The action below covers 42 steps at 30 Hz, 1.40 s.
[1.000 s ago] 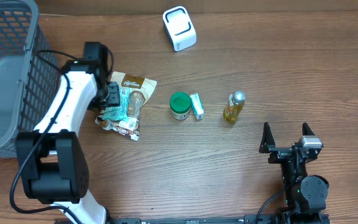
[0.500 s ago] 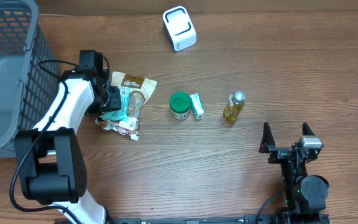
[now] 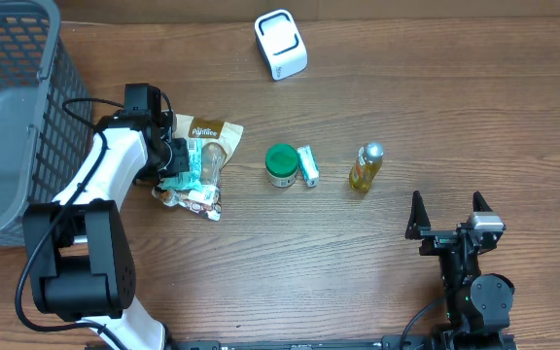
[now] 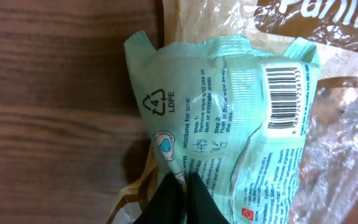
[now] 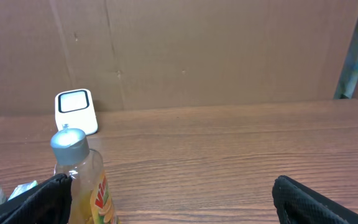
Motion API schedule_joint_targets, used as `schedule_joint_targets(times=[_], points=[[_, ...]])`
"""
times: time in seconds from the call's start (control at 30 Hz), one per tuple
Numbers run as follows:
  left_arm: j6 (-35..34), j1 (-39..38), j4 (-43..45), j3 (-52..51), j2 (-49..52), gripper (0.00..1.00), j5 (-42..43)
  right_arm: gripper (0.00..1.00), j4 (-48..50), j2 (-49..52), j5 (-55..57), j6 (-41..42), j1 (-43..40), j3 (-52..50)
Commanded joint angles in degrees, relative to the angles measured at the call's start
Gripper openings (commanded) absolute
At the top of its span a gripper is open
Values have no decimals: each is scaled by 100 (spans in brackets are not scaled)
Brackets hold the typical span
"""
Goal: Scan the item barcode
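Mint-green wipes packet (image 4: 229, 112), barcode (image 4: 286, 93) facing up, lying on a brown snack bag (image 3: 212, 131) at the left of the desk (image 3: 261, 272), near the wire basket (image 3: 27, 58). Left jaws closed, pinching the packet's edge. To its right, in a row: green-lidded jar (image 3: 281, 163), small mint box (image 3: 307, 165) just beside it, yellow bottle (image 3: 366, 165). White scanner (image 3: 280, 44) at the far edge, well apart. Right jaws wide, holding nothing, near the front edge.

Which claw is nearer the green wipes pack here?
Left. The left claw is pinched shut on the edge of the wipes pack. The right claw sits open on the other side of the table, beyond the bottle, well apart from the pack.
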Motion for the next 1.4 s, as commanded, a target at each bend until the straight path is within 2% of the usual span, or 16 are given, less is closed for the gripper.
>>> schedule_joint_targets(times=[0.0, 0.23, 0.5, 0.8, 1.13, 1.37], points=[[20, 76, -179, 350, -107, 4, -232, 100, 22, -26, 33, -26, 20, -57], [214, 120, -455, 887, -120, 4, -531, 100, 22, -26, 33, -26, 20, -57], [208, 118, -470, 741, -118, 4, -800, 100, 22, -26, 33, -26, 20, -57], [214, 103, -520, 750, -118, 4, 214, 100, 22, -26, 33, -26, 20, -57], [208, -402, -710, 741, -118, 4, 214, 100, 22, -26, 35, -26, 20, -57], [-452, -940, -791, 704, -118, 4, -372, 100, 22, -26, 33, -26, 20, -57]])
